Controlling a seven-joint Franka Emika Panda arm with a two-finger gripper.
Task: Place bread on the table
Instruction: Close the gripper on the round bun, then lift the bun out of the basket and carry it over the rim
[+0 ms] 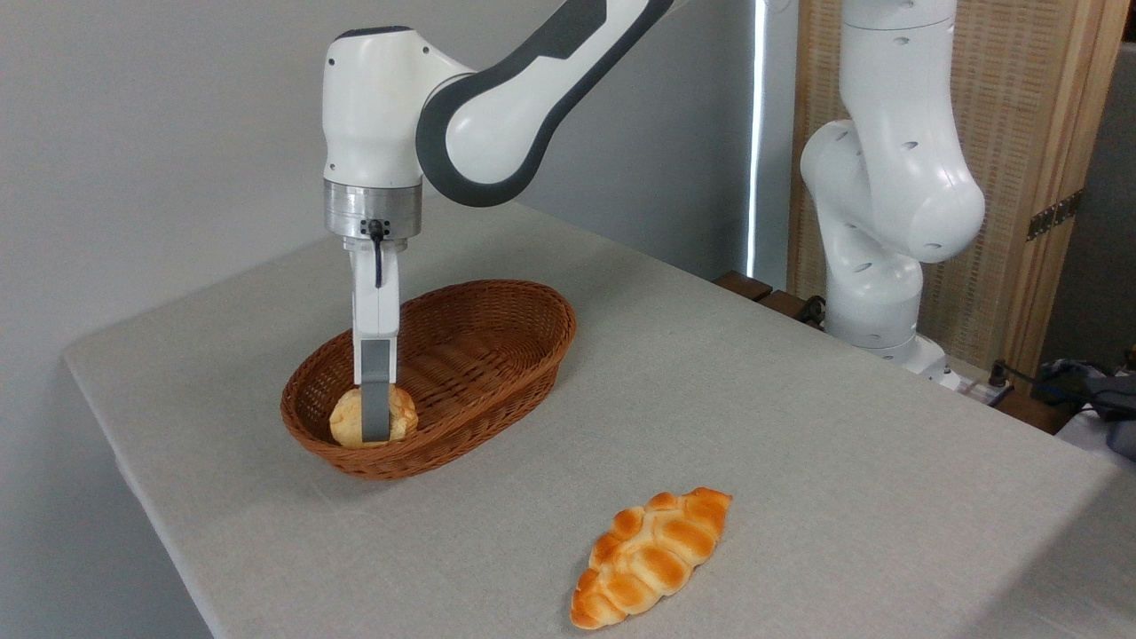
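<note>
Grey table point(799, 461) carries basket point(497, 373); bread point(342, 419) sits at basket's near-left end. Claw point(375, 426) pinches bread, judging by finger placement. Recommend vertical lift clear of rim before traversing.

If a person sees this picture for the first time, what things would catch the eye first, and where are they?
First, the white robot arm's gripper reaching down into the brown oval wicker basket at left of centre, its grey finger in front of the small round pale-golden bun there. Then the orange-brown braided loaf, lying alone on the light grey-beige table near the front edge.
</note>
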